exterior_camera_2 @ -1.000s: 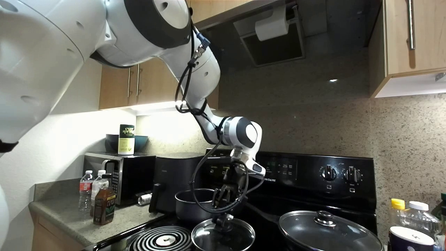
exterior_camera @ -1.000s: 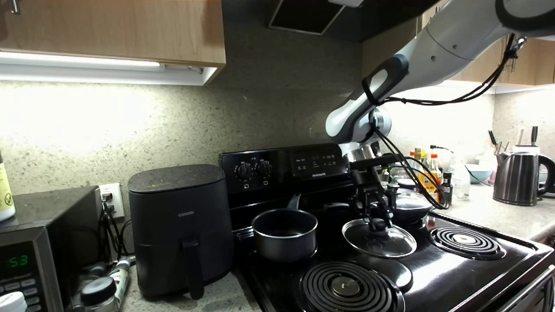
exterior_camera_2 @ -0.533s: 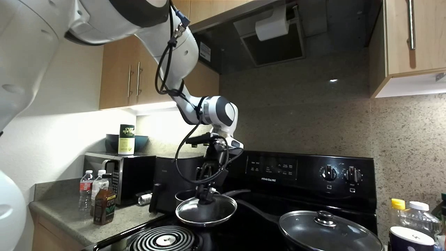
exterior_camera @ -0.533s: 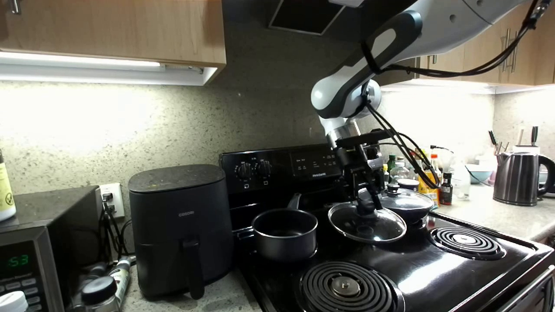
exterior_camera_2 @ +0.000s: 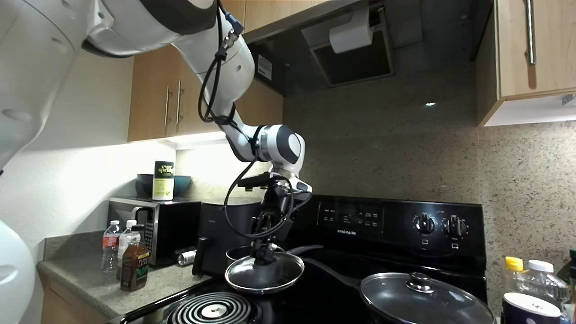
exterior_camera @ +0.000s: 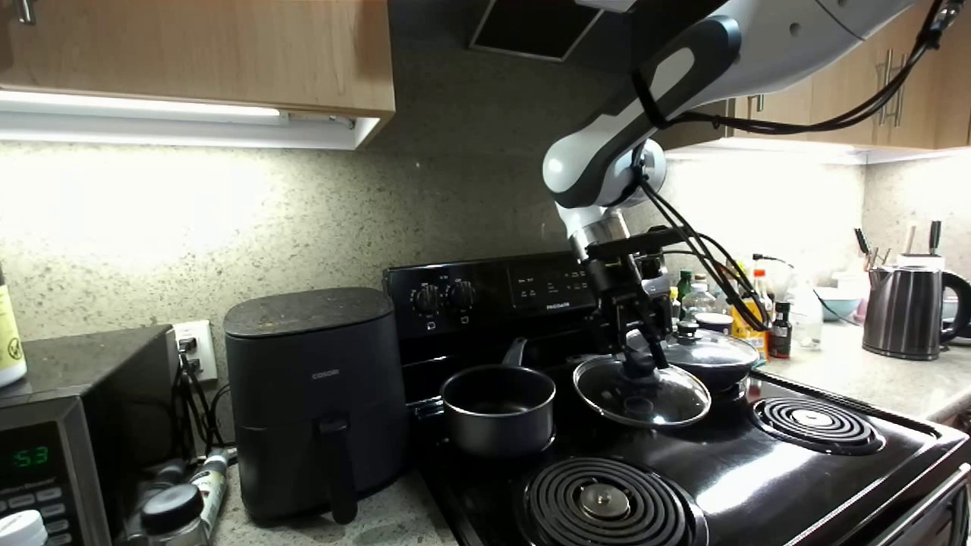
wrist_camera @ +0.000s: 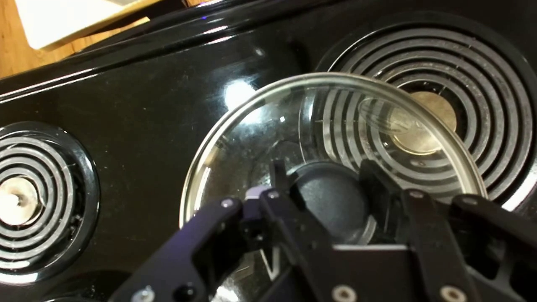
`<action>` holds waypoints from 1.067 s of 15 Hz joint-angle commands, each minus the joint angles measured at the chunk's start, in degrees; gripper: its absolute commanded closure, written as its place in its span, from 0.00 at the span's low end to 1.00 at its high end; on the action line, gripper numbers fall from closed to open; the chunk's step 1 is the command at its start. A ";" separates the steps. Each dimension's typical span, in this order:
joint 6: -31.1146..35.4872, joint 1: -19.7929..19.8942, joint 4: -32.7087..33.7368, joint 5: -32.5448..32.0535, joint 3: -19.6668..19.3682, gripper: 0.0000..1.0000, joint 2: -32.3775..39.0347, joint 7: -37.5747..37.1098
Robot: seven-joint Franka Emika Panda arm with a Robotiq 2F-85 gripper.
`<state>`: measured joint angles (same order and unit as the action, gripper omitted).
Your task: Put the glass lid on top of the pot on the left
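The glass lid [exterior_camera: 679,398] hangs in the air above the stove, slightly tilted. It also shows in an exterior view [exterior_camera_2: 281,274] and in the wrist view [wrist_camera: 251,167]. My gripper [exterior_camera: 641,368] is shut on the lid's dark knob [wrist_camera: 331,197], one finger on each side; the gripper fills the bottom of the wrist view [wrist_camera: 325,172]. The pot [exterior_camera: 497,428] stands uncovered on the back burner beside the air fryer, left of the lid in that exterior view. In an exterior view the pot [exterior_camera_2: 236,253] is mostly hidden behind the lid. The wrist view does not show the pot.
A wide dark pan with its own lid [exterior_camera_2: 423,299] stands on the stove, its handle reaching towards the pot. A tall black air fryer [exterior_camera: 315,409] is close beside the pot. A coil burner [exterior_camera: 603,500] lies in front. The control panel [exterior_camera: 557,284] rises behind.
Over the second my gripper and the lid have risen and shifted towards the pot, left in both exterior views. In the last half second they have hardly moved.
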<state>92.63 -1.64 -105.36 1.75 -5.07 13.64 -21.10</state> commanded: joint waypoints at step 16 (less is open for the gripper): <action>-1.00 -8.38 24.44 -8.55 6.43 0.53 15.90 3.19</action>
<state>91.81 -9.94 -81.04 -6.85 1.42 29.54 -17.92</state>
